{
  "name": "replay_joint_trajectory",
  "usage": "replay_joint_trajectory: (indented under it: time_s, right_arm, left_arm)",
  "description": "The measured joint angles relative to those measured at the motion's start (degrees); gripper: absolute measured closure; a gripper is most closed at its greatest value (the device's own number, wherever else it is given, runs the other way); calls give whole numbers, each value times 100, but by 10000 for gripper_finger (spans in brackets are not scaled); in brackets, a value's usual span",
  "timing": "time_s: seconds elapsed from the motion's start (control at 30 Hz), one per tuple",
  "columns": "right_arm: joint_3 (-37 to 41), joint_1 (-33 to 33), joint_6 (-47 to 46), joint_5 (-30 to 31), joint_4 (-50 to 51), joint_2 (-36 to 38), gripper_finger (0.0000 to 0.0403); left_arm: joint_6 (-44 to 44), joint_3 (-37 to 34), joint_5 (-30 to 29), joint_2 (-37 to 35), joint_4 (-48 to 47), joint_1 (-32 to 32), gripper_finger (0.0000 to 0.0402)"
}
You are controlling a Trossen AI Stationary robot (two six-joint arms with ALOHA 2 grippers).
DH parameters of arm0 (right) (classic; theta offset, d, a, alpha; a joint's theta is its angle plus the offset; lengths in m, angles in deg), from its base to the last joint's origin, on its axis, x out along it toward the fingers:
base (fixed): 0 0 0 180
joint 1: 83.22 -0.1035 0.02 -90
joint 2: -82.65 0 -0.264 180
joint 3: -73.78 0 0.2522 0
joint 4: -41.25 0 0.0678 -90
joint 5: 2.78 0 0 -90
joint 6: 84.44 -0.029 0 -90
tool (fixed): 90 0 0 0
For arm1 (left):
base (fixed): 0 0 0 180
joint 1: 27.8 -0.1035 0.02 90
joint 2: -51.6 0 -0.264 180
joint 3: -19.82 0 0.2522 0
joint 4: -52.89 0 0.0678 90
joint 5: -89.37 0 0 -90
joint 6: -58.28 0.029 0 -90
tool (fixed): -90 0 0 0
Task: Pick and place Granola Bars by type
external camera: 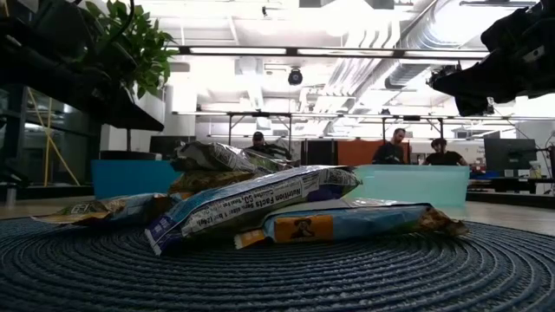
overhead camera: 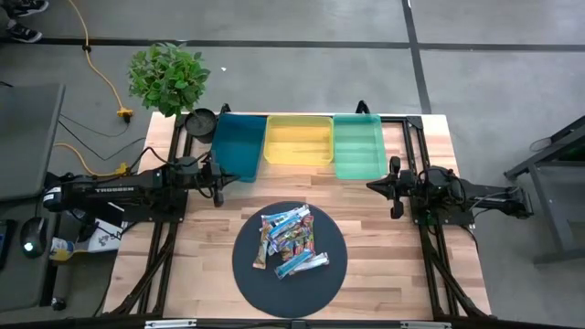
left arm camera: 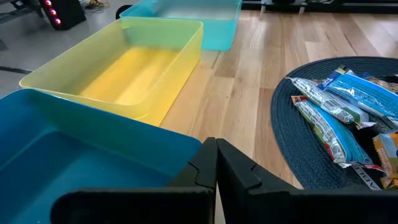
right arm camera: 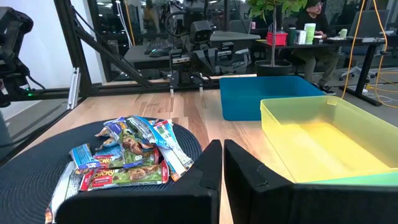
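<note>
Several granola bars [overhead camera: 291, 241] in blue, silver-white and multicolour wrappers lie heaped on a dark round woven mat [overhead camera: 256, 274] near the table's front. The heap also shows in the low view [external camera: 260, 208] and both wrist views [left arm camera: 348, 118] [right arm camera: 124, 155]. My left gripper [overhead camera: 218, 175] is shut, raised at the table's left beside the blue bin [overhead camera: 236, 144]. My right gripper [overhead camera: 373, 185] is shut, raised at the right, near the green bin [overhead camera: 358, 146]. Neither touches anything.
Three bins stand in a row at the far side: blue, yellow [overhead camera: 297, 139], green. A potted plant [overhead camera: 167, 80] and a black round object [overhead camera: 200, 122] stand at the far left corner. Bare wood lies between the mat and the bins. People sit in the room beyond.
</note>
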Motion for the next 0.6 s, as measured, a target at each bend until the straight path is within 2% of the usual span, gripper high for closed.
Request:
replay_joint_trajectory:
  time_s: [0.43, 0.6]
  right_arm:
    - [0, 0, 0, 0, 0, -2, 402]
    - [0, 0, 0, 0, 1, -2, 402]
  left_arm:
    - [42, 0, -8, 1, 5, 0, 401]
    - [876, 2, -165, -1, 51, 0, 401]
